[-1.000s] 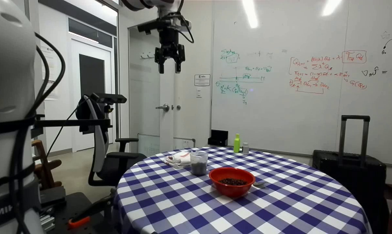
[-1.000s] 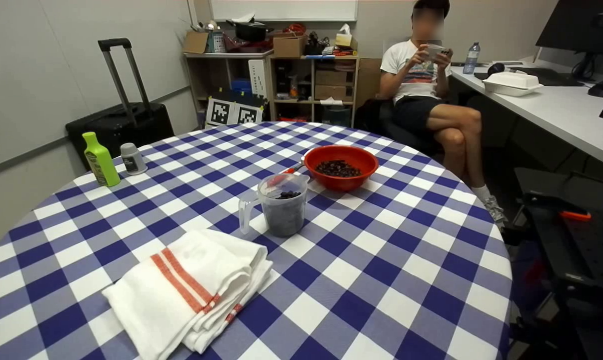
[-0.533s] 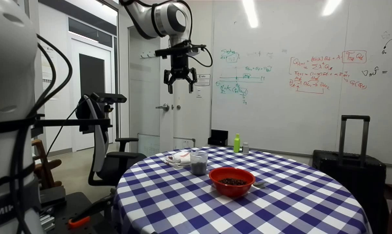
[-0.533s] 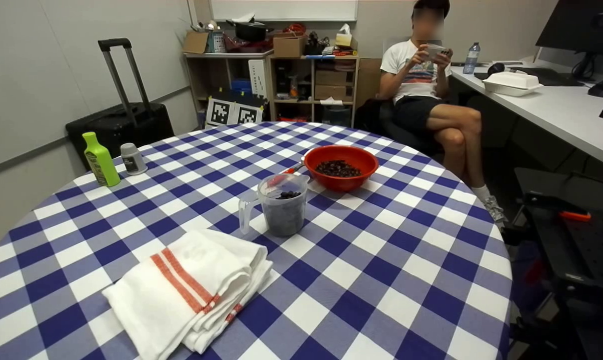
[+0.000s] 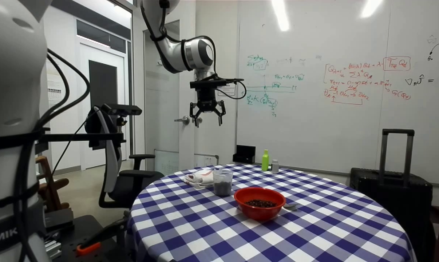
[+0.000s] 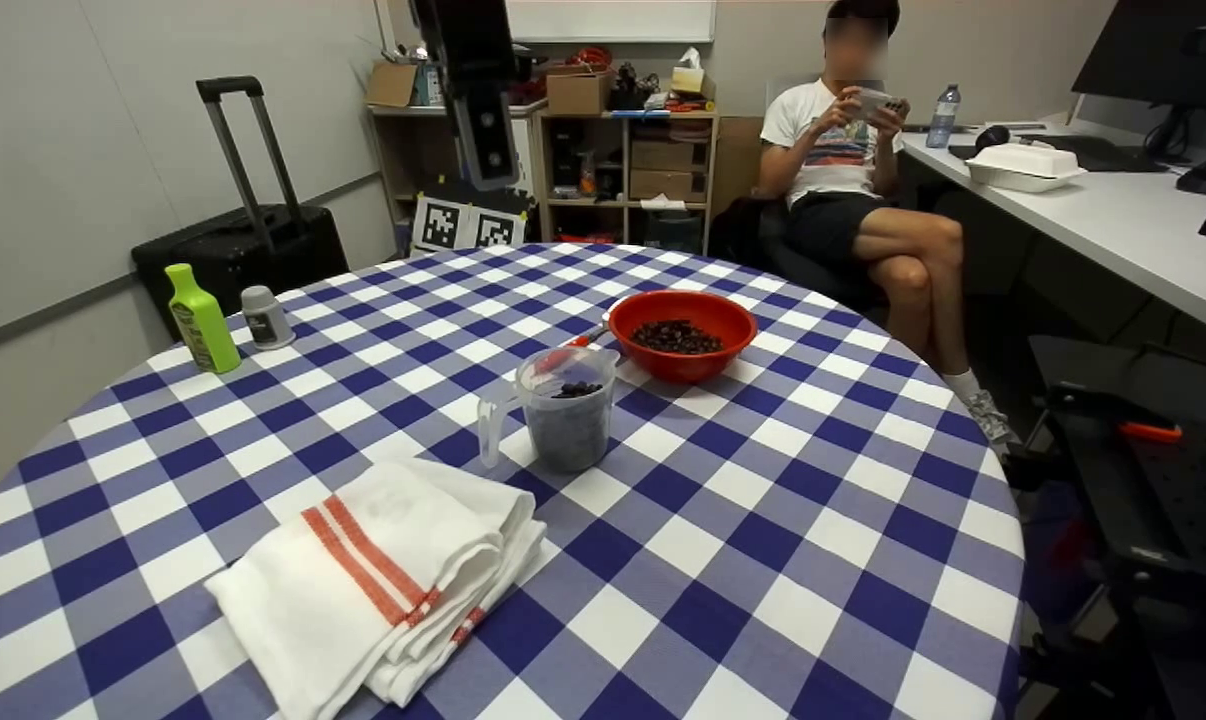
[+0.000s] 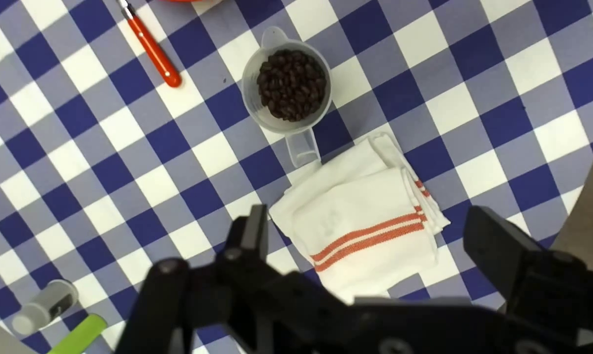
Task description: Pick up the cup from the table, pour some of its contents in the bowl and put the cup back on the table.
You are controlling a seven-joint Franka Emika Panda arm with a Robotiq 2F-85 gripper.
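The cup is a clear measuring cup (image 5: 222, 186) with a handle. It stands upright on the checkered table and also shows in an exterior view (image 6: 569, 435). In the wrist view the cup (image 7: 251, 93) holds dark beans (image 7: 292, 84), its handle pointing toward the gripper side. The red bowl (image 5: 259, 214), with dark beans in it, stands beside the cup, also in an exterior view (image 6: 683, 368); only a sliver of its rim shows in the wrist view. My gripper (image 5: 209, 123) is open and empty, high above the table. In the wrist view the gripper (image 7: 368, 221) is over the towel.
A folded white towel (image 6: 383, 580) lies close to the cup's handle. A red-handled spoon (image 7: 154, 51) lies by the bowl. A green bottle (image 6: 203, 320) and a grey shaker (image 6: 266, 318) stand near the table's edge. A person (image 6: 843, 150) sits beyond the table.
The arm has come down and moved right in an exterior view, the gripper staying open. A finger has come into the top of an exterior view. Cup and bowl have not moved.
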